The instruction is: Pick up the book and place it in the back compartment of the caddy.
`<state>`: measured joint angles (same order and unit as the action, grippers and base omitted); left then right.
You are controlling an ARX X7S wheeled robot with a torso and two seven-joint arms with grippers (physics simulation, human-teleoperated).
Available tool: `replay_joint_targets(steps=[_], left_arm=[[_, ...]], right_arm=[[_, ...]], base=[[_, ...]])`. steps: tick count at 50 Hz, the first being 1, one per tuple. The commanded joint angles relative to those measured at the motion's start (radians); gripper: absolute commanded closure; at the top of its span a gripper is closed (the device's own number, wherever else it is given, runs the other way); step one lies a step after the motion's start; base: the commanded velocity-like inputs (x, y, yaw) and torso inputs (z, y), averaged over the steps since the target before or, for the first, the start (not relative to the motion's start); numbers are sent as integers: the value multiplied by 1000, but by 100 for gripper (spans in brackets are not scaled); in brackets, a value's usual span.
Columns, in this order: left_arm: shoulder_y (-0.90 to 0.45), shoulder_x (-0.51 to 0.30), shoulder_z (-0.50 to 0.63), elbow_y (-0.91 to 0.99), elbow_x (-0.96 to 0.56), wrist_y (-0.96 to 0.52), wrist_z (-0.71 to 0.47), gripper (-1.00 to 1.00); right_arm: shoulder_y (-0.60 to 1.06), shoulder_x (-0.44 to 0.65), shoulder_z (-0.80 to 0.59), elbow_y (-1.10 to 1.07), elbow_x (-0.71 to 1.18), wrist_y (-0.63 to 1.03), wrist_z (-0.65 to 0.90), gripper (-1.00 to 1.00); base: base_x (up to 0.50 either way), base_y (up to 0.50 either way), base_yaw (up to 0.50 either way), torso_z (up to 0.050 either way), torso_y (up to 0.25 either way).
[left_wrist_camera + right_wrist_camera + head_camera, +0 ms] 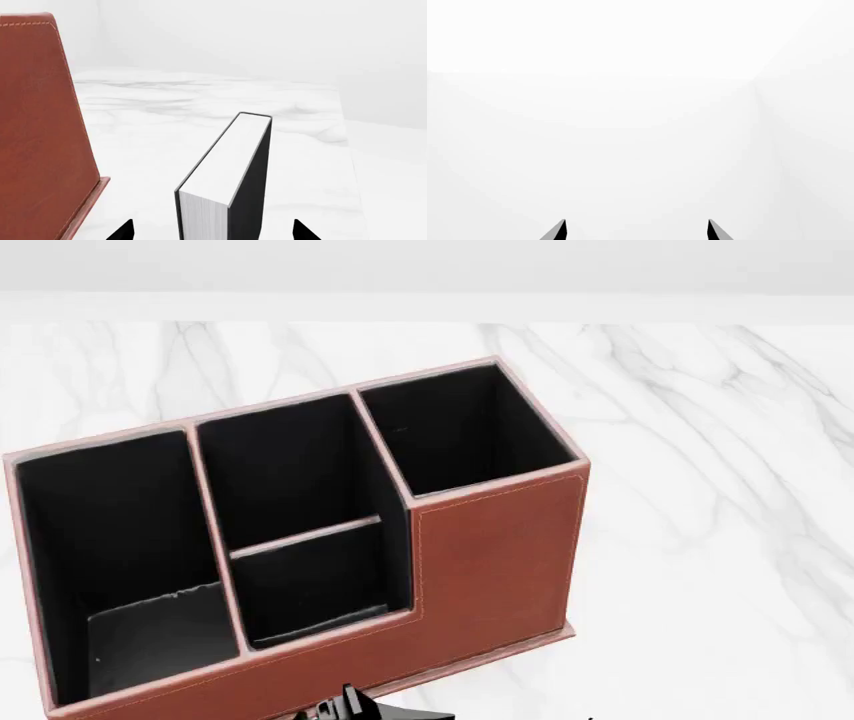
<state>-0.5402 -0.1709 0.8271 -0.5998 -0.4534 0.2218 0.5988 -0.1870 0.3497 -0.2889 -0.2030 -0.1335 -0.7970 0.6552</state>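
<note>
- Book (223,185), black-covered with a white page block, stands between the two fingertips of the left gripper (213,231) in the left wrist view, reaching away from the gripper over the counter (200,105).
- Both dark fingertips (123,231) of that gripper show wide apart at the frame edge, one on each side of the book; neither tip visibly touches a cover, so the gripper is spread and whether it grips lower down cannot be told.
- Caddy (494,560), reddish-brown with pale stitching, is just beside the left gripper in that wrist view: a tall slanted wall and a low base lip close to one fingertip, apart from the book.
- From the head view the caddy sits on the white marble counter with four black-lined cells open upward.
- Back compartment (320,580), the middle cell above the thin crossbar and away from the low wall, holds no book.
- A dark piece of arm (350,706) shows at the bottom edge of the head view, just outside the caddy's low wall.
- Right gripper (635,231) is spread, its two fingertips well apart with nothing between them, facing only plain white background.
</note>
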Motion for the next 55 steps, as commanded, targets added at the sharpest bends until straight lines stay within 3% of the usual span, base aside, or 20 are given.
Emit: replay_joint_targets(steps=[1,55], left_arm=[[-20,20,15,-28,12,-7,2,-100],[-95,121,60,-241,24,37,35,-100]], right_arm=[[0,4,-4,-2,1,0,3,-100],[-5,21,-5,-19,5,-2,25,-100]], base=[[0,0,0,0,0],[0,0,0,0,0]])
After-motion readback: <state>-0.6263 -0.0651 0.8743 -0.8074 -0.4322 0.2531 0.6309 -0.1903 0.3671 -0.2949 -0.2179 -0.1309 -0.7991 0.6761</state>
